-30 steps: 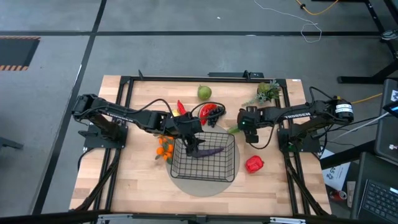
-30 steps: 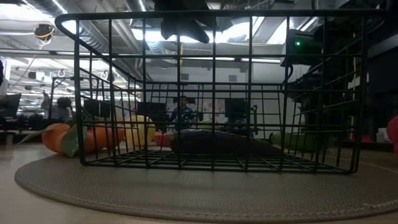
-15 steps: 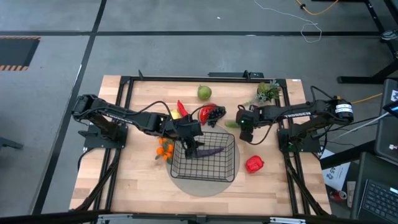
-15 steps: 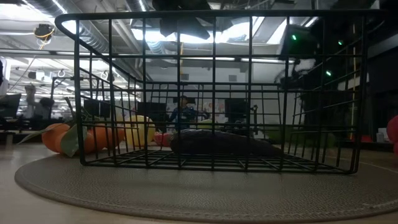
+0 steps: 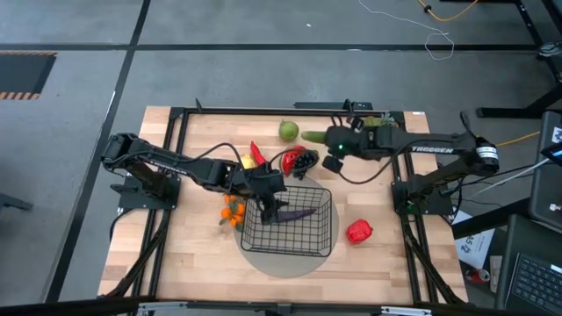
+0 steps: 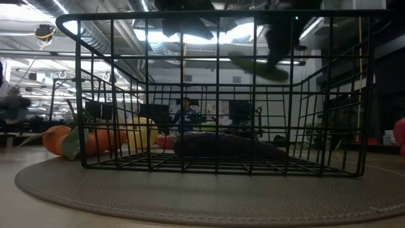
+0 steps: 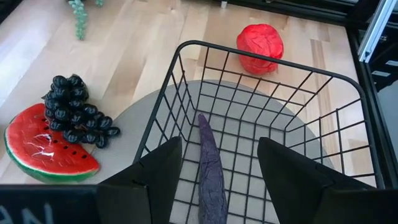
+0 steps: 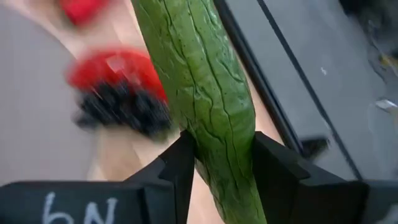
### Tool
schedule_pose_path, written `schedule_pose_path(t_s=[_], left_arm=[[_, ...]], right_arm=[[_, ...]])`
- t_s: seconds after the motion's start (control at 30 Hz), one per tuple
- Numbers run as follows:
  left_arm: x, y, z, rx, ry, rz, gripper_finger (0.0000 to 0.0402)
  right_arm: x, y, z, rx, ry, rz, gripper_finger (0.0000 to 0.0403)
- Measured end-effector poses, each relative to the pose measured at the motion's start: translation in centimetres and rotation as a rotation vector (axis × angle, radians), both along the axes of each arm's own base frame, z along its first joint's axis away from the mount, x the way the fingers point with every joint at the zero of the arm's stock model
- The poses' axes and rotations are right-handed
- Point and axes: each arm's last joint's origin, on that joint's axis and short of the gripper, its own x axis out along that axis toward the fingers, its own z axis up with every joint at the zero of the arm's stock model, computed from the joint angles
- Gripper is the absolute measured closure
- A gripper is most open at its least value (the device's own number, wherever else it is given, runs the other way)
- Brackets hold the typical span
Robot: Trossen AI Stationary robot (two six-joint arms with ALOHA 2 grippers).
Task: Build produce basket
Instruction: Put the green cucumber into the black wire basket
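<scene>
The black wire basket [image 5: 291,221] stands on a flat grey disc, and the purple eggplant [image 7: 211,167] lies on its floor. My left gripper [image 5: 274,208] hangs open above the eggplant, inside the basket's outline [image 7: 217,180]. My right gripper [image 5: 332,142] is near the table's far edge, shut on the green cucumber [image 5: 313,136], next to the green pear [image 5: 288,131]. The watermelon slice [image 5: 288,161] and dark grapes [image 5: 306,160] lie just beyond the basket's far side. Red chili [image 5: 255,150], lemon [image 5: 248,162] and oranges [image 5: 231,211] lie to its left, and the red pepper [image 5: 358,232] to its right. My right gripper pinches the cucumber's body [image 8: 214,134] between its two fingers [image 8: 176,163]. The fingers come from the table's right, and the cucumber sticks out past them toward the left. The cucumber is lifted clear of the table, slightly tilted in the low view [image 6: 256,66].
A green leafy sprig [image 5: 379,128] lies at the far right corner. A black frame [image 5: 263,111] runs around the table's edges. Bare wood shows on the near left [image 5: 184,254] and near right [image 5: 378,263] of the table.
My right gripper has lifted the cucumber off the table beside the basket's far right corner and carried it up, toward the far edge and somewhat left, close to the pear. The left gripper and the eggplant have stayed where they were.
</scene>
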Motion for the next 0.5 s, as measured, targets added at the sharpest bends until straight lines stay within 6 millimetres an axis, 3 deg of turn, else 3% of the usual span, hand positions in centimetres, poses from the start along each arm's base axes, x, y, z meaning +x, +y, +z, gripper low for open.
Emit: schedule_pose_path(t_s=[0.23,0.37,0.5], left_arm=[[-0.1,-0.6,0.0,0.000,0.000,-0.017,0.0195],[-0.1,-0.7,0.0,0.000,-0.001,-0.020,0.0195],[-0.1,-0.6,0.0,0.000,-0.003,-0.018,0.0195]], right_arm=[[0.9,0.6,5.4,0.202,-0.236,0.120,0.0271],[1.1,0.9,5.9,0.346,-0.323,0.105,0.0271],[1.3,1.0,5.1,0.466,-0.334,0.043,0.0271]])
